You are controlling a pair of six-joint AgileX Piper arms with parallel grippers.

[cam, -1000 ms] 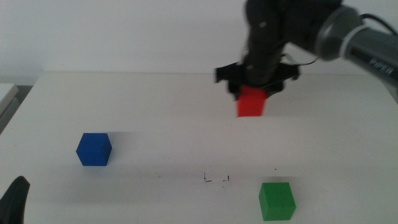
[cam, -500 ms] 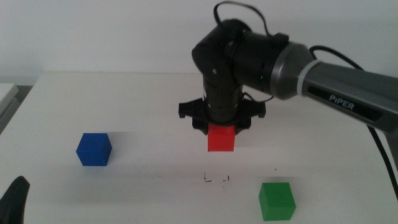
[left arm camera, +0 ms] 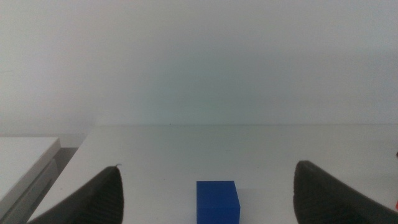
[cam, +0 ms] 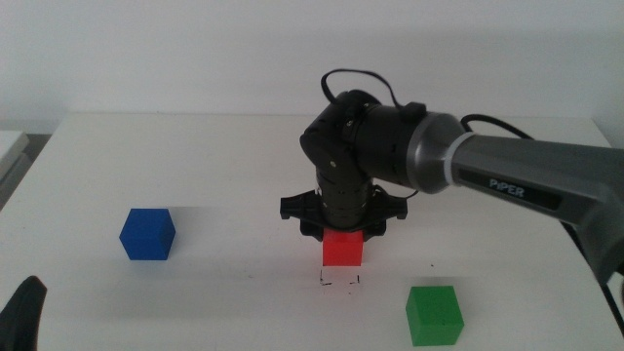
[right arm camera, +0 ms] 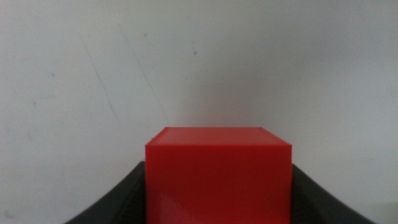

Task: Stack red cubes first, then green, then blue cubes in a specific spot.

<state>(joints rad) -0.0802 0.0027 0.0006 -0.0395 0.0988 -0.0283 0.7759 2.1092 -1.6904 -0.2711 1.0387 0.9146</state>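
Observation:
My right gripper is shut on the red cube, holding it just above the pen-marked square spot near the table's front middle. In the right wrist view the red cube fills the space between the jaws, and the spot is hidden beneath it. The blue cube rests on the table at the left, and the left wrist view shows the same blue cube ahead of my open left gripper. At the bottom left corner of the middle view, the left gripper waits. The green cube sits at the front right.
The white table stretches back to a pale wall. A lower white surface adjoins its left edge. A tiny black dot marks the table right of the spot.
The right arm has carried the red cube from the far middle toward the front and lowered it over the marked spot. The blue and green cubes have not moved.

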